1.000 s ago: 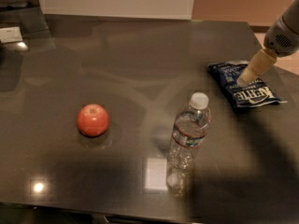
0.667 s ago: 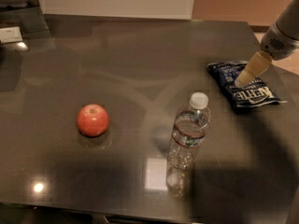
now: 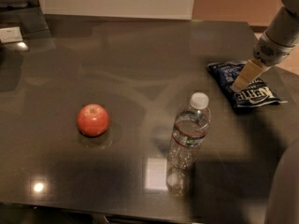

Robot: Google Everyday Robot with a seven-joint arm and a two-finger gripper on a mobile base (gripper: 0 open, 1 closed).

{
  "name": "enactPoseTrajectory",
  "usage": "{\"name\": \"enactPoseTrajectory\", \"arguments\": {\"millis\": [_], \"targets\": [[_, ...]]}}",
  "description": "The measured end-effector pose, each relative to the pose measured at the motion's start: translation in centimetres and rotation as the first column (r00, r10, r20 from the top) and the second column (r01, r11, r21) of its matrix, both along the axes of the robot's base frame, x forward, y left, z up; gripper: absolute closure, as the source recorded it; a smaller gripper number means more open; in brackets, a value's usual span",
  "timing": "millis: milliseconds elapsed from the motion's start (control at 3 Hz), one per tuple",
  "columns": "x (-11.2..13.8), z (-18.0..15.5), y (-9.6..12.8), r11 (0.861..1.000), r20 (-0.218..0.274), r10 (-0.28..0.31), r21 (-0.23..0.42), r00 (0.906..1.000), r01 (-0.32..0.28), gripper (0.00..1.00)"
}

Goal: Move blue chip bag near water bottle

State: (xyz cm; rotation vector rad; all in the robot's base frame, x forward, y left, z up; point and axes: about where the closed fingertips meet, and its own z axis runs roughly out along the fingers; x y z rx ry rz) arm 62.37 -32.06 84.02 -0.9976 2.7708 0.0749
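At far right, the pincer, opening unclear, hangs over the crinkly, white-lettered blue chip bag.

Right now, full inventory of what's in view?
table: 1, dark and glossy, fills most of the view
apple: 1, red, left of centre on the table
water bottle: 1, clear with a white cap, front centre-right
blue chip bag: 1, dark blue with white lettering, lying flat at the far right, apart from the bottle
small white object: 1, white, far left edge; cannot tell what it is
arm: 1, light grey, coming in from the upper right
gripper: 1, tan, down on the blue chip bag
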Motion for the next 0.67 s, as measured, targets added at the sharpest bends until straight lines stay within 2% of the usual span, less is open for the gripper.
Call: {"name": "enactPoseTrajectory", "arguments": {"millis": [667], "targets": [[-0.78,-0.71,1.06,1.0,-0.048,0.009,-0.02,0.9988,-0.01,0.64]]}}
